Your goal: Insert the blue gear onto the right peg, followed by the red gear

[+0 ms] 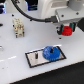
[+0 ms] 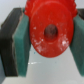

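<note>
Bright red gear (image 2: 49, 31), toothed, dark-holed hub

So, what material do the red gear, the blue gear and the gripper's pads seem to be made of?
The red gear looks like glossy moulded plastic: one even bright colour with shiny highlights. The blue gear, lying on the grey plate, is probably the same kind of plastic, though it is too small to judge its finish. The pads of the gripper look like matte teal rubber or foam; which one is unclear.

The red gear (image 2: 49, 30) and blue gear (image 1: 51, 52) look like glossy plastic; the white table (image 1: 15, 62) is smooth, faintly reflective.
</note>
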Available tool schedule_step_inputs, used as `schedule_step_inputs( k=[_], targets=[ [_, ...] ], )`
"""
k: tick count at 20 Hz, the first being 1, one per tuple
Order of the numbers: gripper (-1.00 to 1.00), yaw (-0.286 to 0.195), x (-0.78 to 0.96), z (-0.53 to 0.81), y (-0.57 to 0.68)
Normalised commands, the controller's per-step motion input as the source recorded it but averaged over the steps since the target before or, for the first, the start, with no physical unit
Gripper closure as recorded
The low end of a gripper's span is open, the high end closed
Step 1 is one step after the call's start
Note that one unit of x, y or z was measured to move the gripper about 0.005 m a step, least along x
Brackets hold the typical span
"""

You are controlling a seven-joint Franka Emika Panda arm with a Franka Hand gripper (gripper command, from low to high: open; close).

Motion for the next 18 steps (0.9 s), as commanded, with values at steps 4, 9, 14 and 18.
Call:
schedule_step_inputs(
  k=[4,9,14,18],
  targets=[
    [1.0,0.0,0.62,0.38,-0.27],
    [1.0,0.0,0.57,0.3,-0.34],
    [1.0,0.0,0.54,0.21,-0.33],
    [1.0,0.0,0.58,0.13,-0.29]
  ],
)
